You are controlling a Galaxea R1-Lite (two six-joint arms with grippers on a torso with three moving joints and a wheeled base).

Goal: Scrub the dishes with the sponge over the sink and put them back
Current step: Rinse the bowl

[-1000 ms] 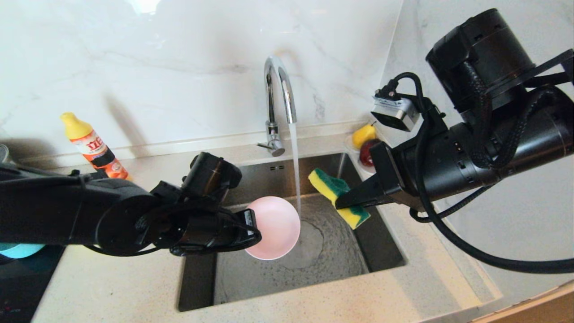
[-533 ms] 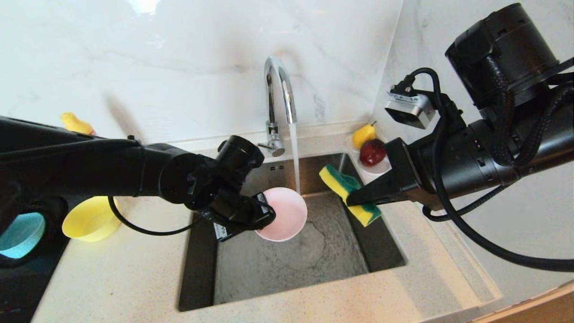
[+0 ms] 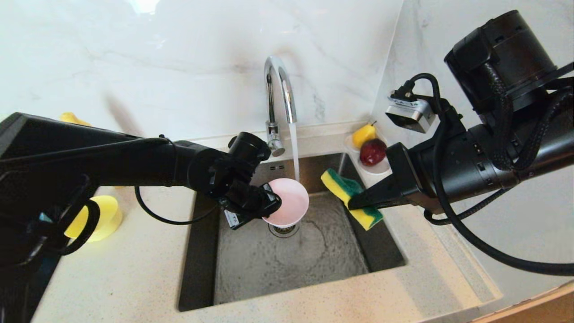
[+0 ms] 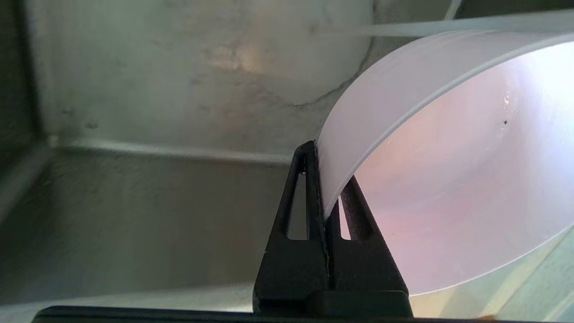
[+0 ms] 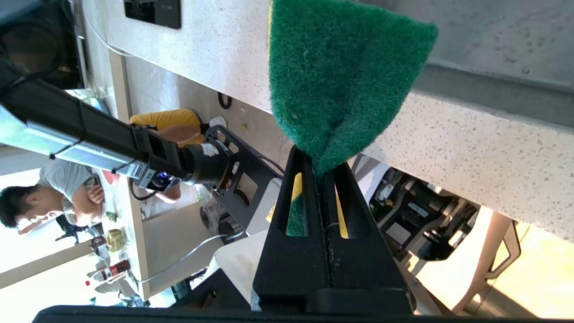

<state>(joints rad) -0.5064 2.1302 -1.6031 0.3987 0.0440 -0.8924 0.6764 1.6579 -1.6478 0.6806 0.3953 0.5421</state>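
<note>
While water is running from the faucet (image 3: 279, 89), the left gripper (image 3: 269, 204) is pinching the pink bowl (image 3: 289, 202) by its rim over the sink (image 3: 385, 255), the right gripper (image 3: 354, 205) is clamping the sponge (image 3: 341, 188) just beside. Rinse step; next, sponge needs bringing into the bowl.

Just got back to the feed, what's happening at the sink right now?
The left claw is shut on the rim of the pink bowl, holding it over the sink under the running faucet. The right claw is shut on the sponge, apart from the bowl. A yellow bowl sits on the counter.
</note>
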